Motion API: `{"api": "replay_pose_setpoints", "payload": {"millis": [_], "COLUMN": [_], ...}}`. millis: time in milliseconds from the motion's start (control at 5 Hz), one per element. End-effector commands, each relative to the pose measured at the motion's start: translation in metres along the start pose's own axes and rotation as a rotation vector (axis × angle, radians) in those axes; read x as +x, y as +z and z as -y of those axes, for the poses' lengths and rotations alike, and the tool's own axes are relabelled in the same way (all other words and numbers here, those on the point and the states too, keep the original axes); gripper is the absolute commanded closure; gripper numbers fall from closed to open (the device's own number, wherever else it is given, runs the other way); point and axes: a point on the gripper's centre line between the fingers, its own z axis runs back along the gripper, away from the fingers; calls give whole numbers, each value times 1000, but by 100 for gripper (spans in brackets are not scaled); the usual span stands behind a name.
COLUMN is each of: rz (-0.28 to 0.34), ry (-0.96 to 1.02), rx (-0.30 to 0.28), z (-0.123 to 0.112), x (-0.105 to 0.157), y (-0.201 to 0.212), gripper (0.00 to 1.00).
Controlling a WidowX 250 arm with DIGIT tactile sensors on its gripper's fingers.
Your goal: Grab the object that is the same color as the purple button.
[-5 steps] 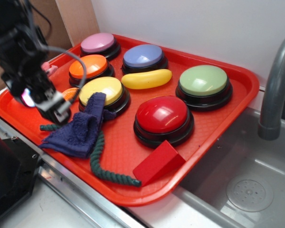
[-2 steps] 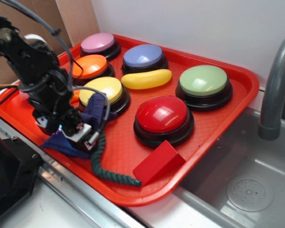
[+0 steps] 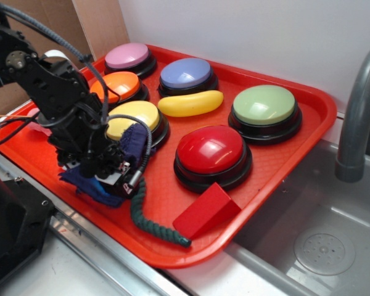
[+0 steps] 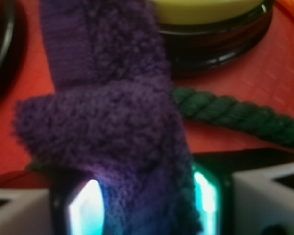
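The dark purple fuzzy rag [image 3: 134, 140] lies bunched on the red tray [image 3: 283, 160], against the front of the yellow button [image 3: 131, 115]. My gripper [image 3: 108, 172] is down over the rag's near end and hides most of it. In the wrist view the rag [image 4: 108, 112] fills the gap of my gripper [image 4: 144, 196], with a lit finger pad [image 4: 85, 205] on either side. The fingers are partly open, closing on the cloth. The periwinkle purple button [image 3: 185, 73] sits at the tray's back, well away from the gripper.
A dark green rope [image 3: 149, 219] curls from under the rag toward a red wedge [image 3: 206, 209]. Red [image 3: 211, 148], green [image 3: 264, 103], orange [image 3: 115, 86] and pink [image 3: 127, 55] buttons and a yellow banana-shaped piece [image 3: 190, 102] fill the tray. Sink [image 3: 320, 246] and faucet [image 3: 357, 111] lie right.
The arm came down from above the rag onto it. The rag has bunched up and the rope's end has shifted slightly.
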Motion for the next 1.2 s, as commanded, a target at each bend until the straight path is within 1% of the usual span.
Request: {"api": "replay_pose_setpoints", "payload": {"millis": [0,200,400,600,800,1000], "rz": [-45,-63,-128,-130,-118,-104], "ry": [24,58,74,68,95,115], "rx": [54,56,43,76,50,53], "z": [1,1,-1,-2,-15,-30], "x": [-5,-2,9,18,29,41], "y": [-4,7,35,71,115,152], "gripper": [100,100,100,100,100,100]}}
